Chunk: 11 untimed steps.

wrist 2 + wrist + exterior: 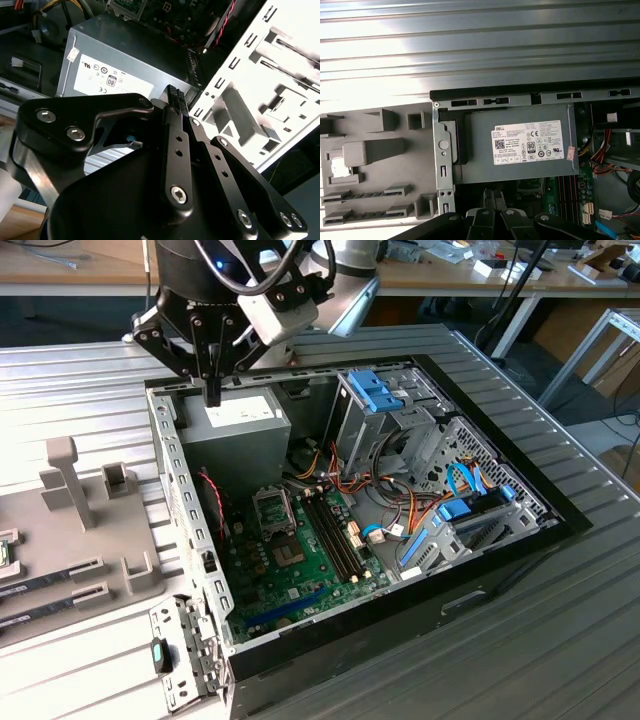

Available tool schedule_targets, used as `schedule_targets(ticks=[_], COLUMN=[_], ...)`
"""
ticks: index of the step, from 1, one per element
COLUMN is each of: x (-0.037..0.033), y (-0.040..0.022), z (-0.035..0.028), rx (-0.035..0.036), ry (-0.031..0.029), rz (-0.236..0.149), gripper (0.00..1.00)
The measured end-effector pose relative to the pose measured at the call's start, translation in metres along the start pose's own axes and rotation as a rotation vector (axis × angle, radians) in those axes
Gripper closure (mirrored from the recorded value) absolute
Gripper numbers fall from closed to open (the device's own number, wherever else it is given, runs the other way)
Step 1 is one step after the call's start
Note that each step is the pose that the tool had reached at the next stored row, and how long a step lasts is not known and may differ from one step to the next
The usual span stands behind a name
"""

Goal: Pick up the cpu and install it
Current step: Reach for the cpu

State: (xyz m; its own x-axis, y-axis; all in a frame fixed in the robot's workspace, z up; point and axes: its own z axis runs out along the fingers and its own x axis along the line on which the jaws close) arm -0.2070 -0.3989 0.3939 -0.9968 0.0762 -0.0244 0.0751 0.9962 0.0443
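Item: cpu (336,167), small flat square chip. It was laid flat in a square recess of the grey tray (385,170), pale metal top plate facing up. Being square, no long axis could be told. In the exterior view the cpu (4,552) was cut by the exterior view's left border, and a green edge was seen there. The tray was set on the ribbed metal table (480,50), just beside the open computer case (190,530).

Claw (212,398): clenched, fingers pressed together with nothing between them. It was held above the grey power supply (235,430) at the corner of the case, well apart from the cpu. In both wrist views the closed tips (175,95) (493,197) were seen over the case interior. The green motherboard (300,570) was mounted on the case floor.
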Motion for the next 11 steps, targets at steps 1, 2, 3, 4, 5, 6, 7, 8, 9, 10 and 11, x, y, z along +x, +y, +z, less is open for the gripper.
schedule_targets(ticks=[1,2,3,4,5,6,7,8,9,10,11], x=[0.0003,0.0006,0.0009,0.0012,0.0014,0.0016,0.0018,0.0021,0.0023,0.0026,0.0030], y=[0.0000,0.0000,-0.0001,-0.0001,-0.0001,-0.0001,-0.0001,-0.0002,-0.0002,-0.0002,-0.0002], z=[0.0000,0.0000,0.0000,0.0000,0.0000,0.0000,-0.0001,0.0000,-0.0001,-0.0001,-0.0001], rx=[0.0000,0.0000,-0.0001,0.0000,0.0000,0.0000,0.0001,-0.0001,0.0000,0.0000,0.0000], ry=[0.0000,0.0000,-0.0001,-0.0001,0.0000,0.0000,0.0000,0.0000,0.0000,0.0000,0.0000], rz=[0.000,0.000,0.000,0.000,0.000,0.000,0.000,0.000,0.000,0.000,0.000], gripper=[0.89,0.89,0.89,0.89,0.89,0.89,0.89,0.89,0.89,0.89,0.89])
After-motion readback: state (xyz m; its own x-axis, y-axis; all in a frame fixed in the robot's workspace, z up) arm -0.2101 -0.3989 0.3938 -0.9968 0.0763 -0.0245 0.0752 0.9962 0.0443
